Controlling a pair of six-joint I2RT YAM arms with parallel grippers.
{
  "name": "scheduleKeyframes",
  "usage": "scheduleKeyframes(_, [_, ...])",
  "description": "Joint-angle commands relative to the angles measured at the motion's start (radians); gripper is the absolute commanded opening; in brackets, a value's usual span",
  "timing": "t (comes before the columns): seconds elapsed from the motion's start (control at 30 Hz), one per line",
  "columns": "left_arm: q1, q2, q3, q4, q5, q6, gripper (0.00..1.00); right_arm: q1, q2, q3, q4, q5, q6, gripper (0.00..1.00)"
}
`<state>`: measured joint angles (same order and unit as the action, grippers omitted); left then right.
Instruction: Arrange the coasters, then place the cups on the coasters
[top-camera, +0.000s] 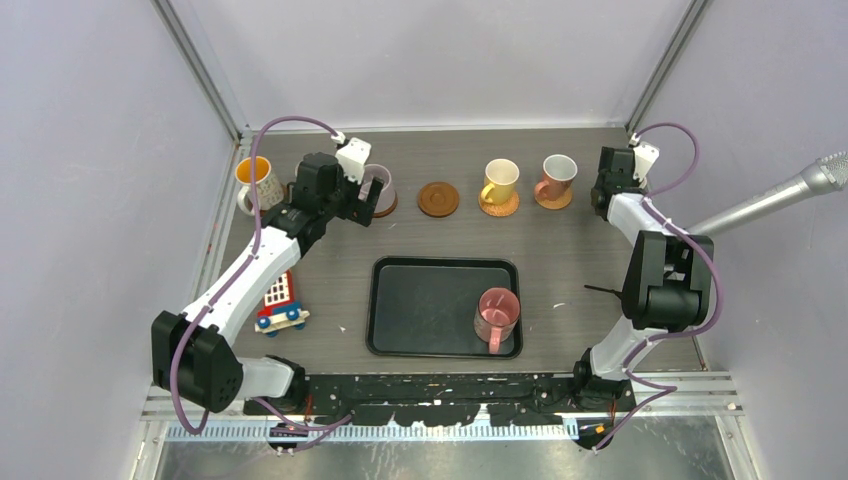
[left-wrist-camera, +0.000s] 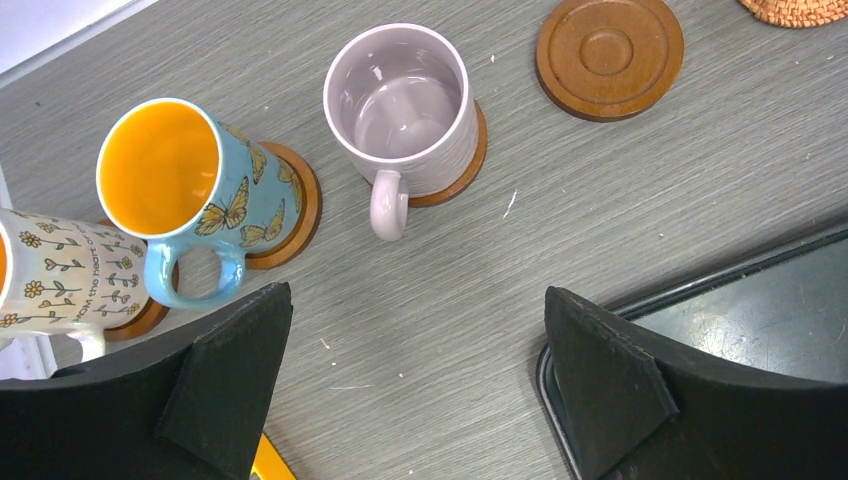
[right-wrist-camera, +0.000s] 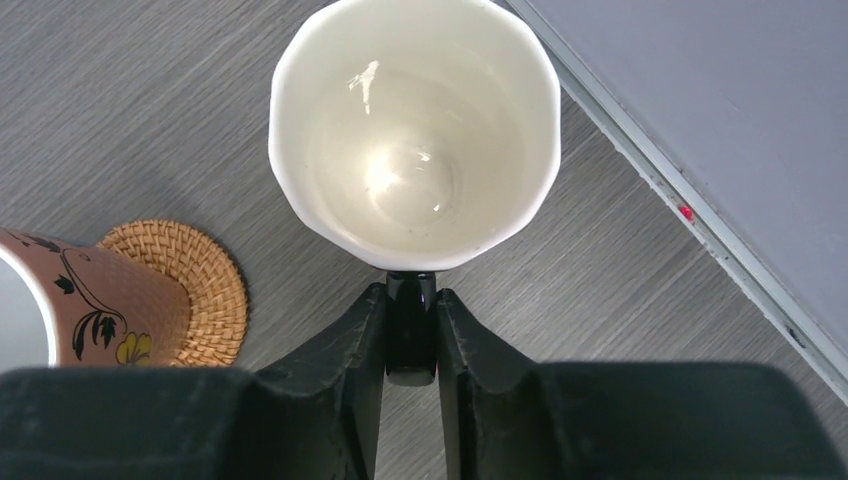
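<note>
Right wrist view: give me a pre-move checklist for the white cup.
1. Grip: right jaws shut on the white cup's dark handle: ok.
2. Coaster under that cup: cannot tell; its body hides the spot.
3. Free target: the bare wooden coaster carries nothing: ok.
4. Neighbour: the brown floral cup on its wicker coaster stands apart from the white cup: ok.
5. Other arm: left jaws open and empty, near the lilac cup: ok.
6. All cups on coasters: not ok; the pink cup is in the black tray.
</note>
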<state>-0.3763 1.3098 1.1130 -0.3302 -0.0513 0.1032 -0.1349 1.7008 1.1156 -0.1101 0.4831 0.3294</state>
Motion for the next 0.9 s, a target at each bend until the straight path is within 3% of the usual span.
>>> scheduleKeyframes(0.0, [0.007,-0.002,0.036,0.025,0.016,-0.019,1.00,-0.005,-0.056,-0.005,0.024,0.020,0.000,0.33])
scheduleKeyframes(0.43, [0.007,-0.014,0.038,-0.038,0.046,0.015,1.00,-0.002,-0.104,0.014,-0.065,-0.098,0.037,0.71])
scheduleKeyframes(0.77, [-0.005,-0.087,-0.025,-0.142,0.316,0.096,1.00,0.042,-0.298,-0.039,-0.216,-0.294,0.024,0.81])
scheduleKeyframes(0.87, [-0.060,-0.089,-0.036,-0.197,0.373,0.148,1.00,0.067,-0.366,-0.065,-0.278,-0.379,-0.002,0.81])
